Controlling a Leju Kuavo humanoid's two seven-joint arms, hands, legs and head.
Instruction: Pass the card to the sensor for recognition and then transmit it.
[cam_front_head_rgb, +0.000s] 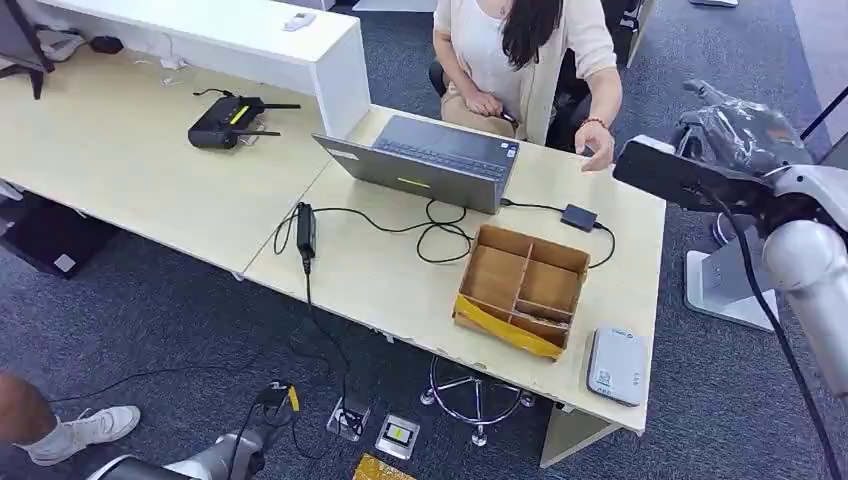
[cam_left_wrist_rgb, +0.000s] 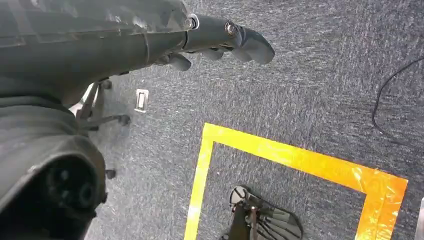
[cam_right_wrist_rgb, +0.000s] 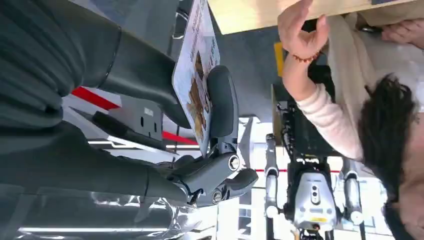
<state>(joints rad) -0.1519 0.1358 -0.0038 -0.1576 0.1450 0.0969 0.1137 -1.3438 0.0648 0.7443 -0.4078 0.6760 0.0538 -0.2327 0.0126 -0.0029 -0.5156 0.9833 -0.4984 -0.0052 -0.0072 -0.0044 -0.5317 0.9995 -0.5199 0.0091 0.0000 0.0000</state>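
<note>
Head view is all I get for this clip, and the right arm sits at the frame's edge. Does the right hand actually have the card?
Observer: Yes. The right wrist view shows the right hand pinching the card between its thumb and fingers.
Operator: Can you see anything on the card?
Observer: One face carries a colourful print; the picture is too oblique to make out what it shows.
Operator: And the left hand?
Observer: The left wrist view shows the left hand holding nothing, fingers stretched out, above grey carpet marked with yellow tape.
</note>
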